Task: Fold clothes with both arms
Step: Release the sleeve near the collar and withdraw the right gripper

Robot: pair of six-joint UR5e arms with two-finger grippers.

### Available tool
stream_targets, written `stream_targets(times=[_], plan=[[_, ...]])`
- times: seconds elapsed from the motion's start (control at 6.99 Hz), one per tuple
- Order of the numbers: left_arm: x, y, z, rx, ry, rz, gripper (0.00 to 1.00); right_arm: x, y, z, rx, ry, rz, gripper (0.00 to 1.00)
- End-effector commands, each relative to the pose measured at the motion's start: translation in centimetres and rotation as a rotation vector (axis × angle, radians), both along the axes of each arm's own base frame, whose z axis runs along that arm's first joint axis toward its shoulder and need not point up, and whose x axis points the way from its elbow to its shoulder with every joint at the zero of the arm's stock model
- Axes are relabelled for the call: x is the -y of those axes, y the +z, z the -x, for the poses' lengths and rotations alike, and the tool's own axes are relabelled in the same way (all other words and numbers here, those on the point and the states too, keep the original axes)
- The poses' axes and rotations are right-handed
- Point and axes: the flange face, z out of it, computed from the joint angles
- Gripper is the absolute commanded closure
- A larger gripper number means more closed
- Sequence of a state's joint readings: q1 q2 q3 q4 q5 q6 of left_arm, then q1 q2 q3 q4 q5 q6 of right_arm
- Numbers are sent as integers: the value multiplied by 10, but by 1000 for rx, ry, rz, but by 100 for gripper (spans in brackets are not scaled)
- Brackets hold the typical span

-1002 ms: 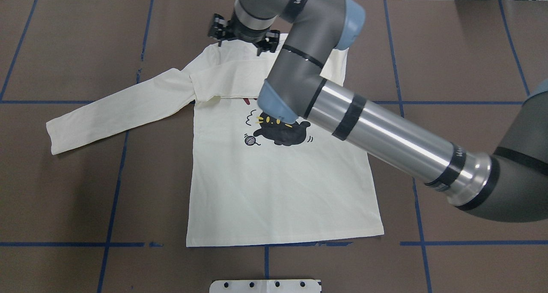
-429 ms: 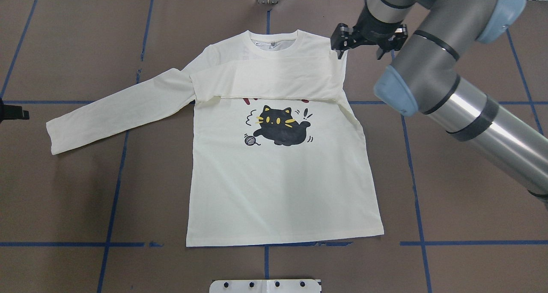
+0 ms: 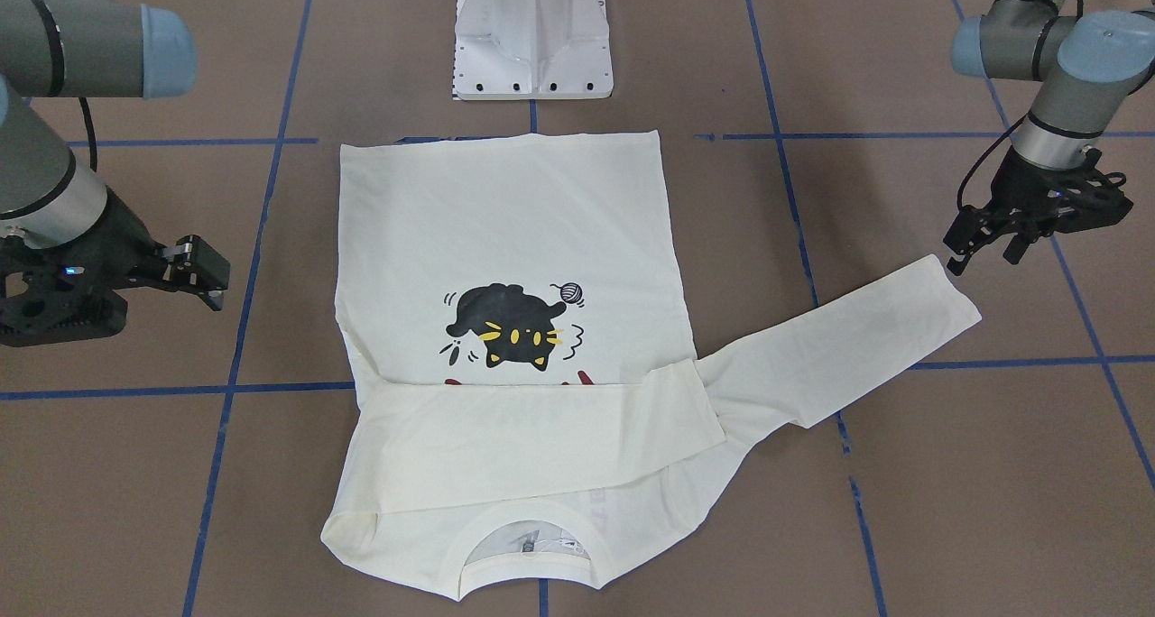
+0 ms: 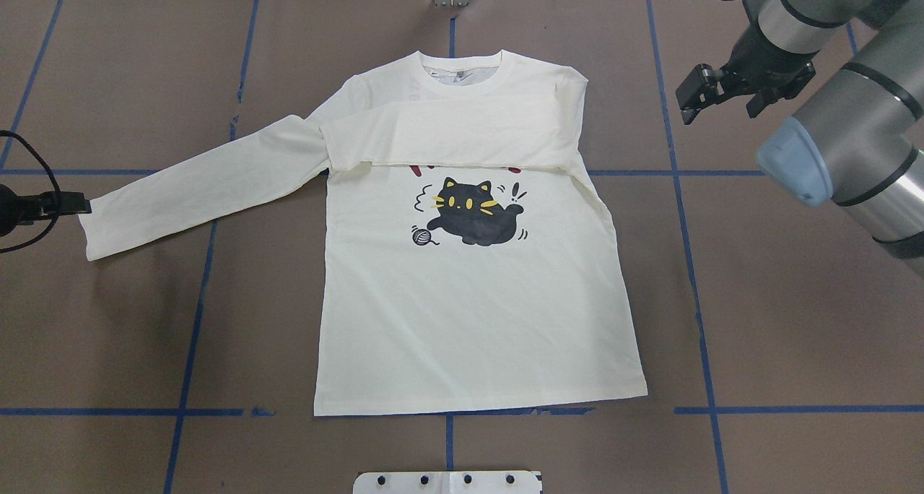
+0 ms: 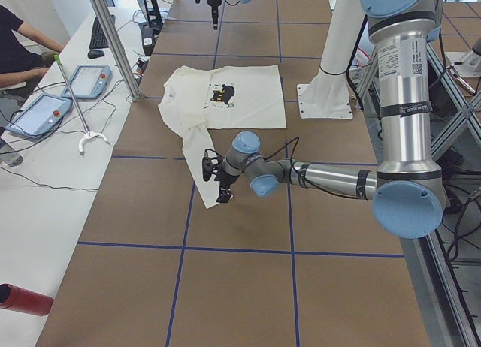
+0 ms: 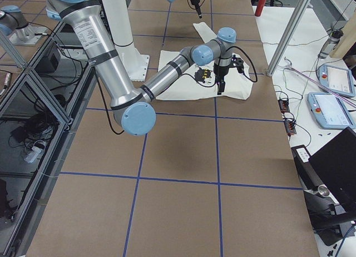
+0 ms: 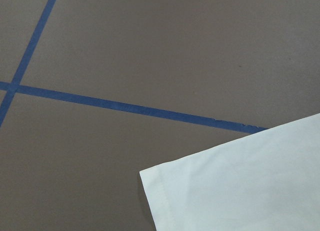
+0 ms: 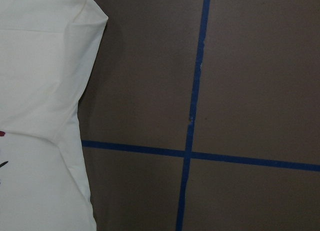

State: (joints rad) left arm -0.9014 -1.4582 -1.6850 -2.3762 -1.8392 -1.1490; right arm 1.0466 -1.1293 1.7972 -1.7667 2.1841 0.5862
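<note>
Cream cotton lies flat and face up in the middle of the brown bench [image 4: 108, 335]: the T-shirt [image 4: 476, 321] has its collar at the far edge from the robot and its hem squared towards the base. One sleeve [image 4: 447, 136] is already laid across the chest, covering most of the red lettering above the cat print [image 4: 473, 219]. The other sleeve [image 4: 195, 187] stretches out flat on the robot's left. Judging by this, the sleeve-folding step is half done. The left gripper [image 3: 985, 249] hangs just beside that sleeve's cuff [image 7: 165, 191], its jaws apart and empty, and the wrist view shows the cuff corner close below. The right gripper [image 4: 722, 100] hovers off the shirt's far shoulder, well clear of the cloth, jaws likewise apart and holding nothing. The next move probably calls for the left gripper to drop onto the cuff, pinch it, and carry the sleeve across the chest onto the first one without dragging the body out of square.
</note>
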Motion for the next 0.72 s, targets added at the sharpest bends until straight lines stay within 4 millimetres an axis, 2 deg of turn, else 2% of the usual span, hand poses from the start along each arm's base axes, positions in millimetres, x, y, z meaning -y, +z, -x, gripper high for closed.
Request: stream_targets(times=[0.0, 0.29, 0.57], plan=[[18, 25, -16, 22, -4, 30, 2, -7, 19, -12, -6, -11, 12, 0], [19, 36, -17, 49, -23, 28, 3, -10, 20, -14, -3, -12, 12, 0], [11, 37, -34, 51, 10, 30, 2, -10, 20, -15, -4, -10, 11, 0]])
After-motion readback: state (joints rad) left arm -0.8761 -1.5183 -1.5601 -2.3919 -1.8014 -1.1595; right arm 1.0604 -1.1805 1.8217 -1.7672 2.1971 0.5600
